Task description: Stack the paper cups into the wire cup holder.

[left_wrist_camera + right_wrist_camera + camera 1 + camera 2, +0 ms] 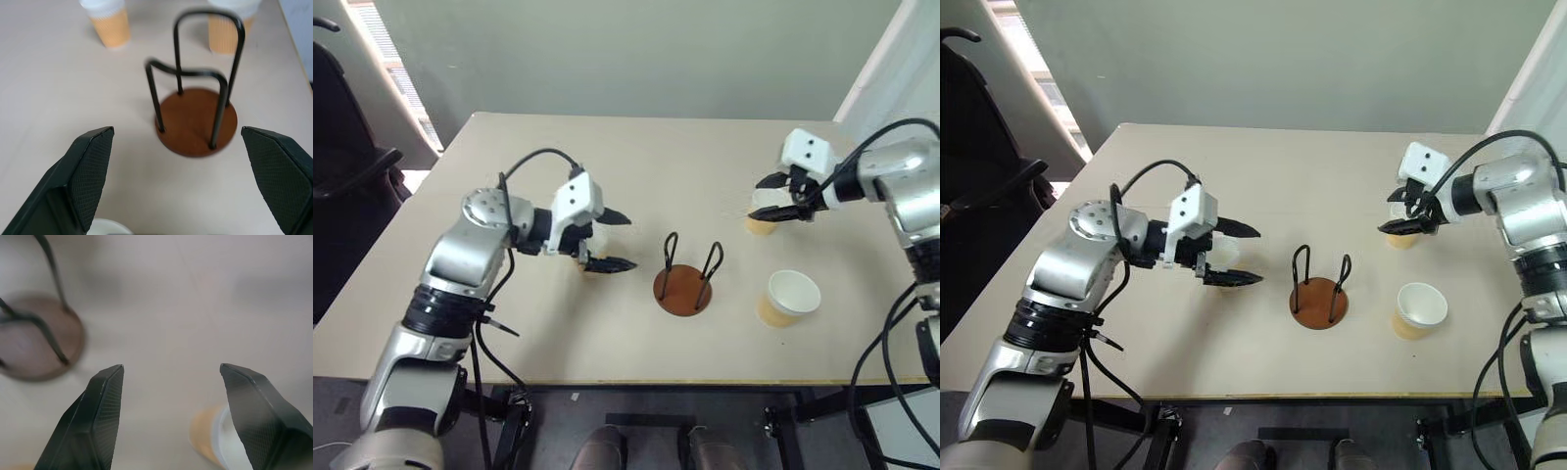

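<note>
the wire cup holder (683, 283) stands empty on the beige surface (636, 166), and everything else sits around it. to its left, the left gripper (613, 241) hovers with fingers spread wide, holding nothing, above a paper cup (1226, 260) standing beneath them. to the holder's right and farther back, the right gripper (783, 196) has its fingers apart around a second cup (762, 223), grip uncertain. a third cup (787, 297) stands upright just right of the holder.

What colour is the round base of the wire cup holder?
Reddish-brown. The base of the wire cup holder shows best in the left wrist view.
</note>
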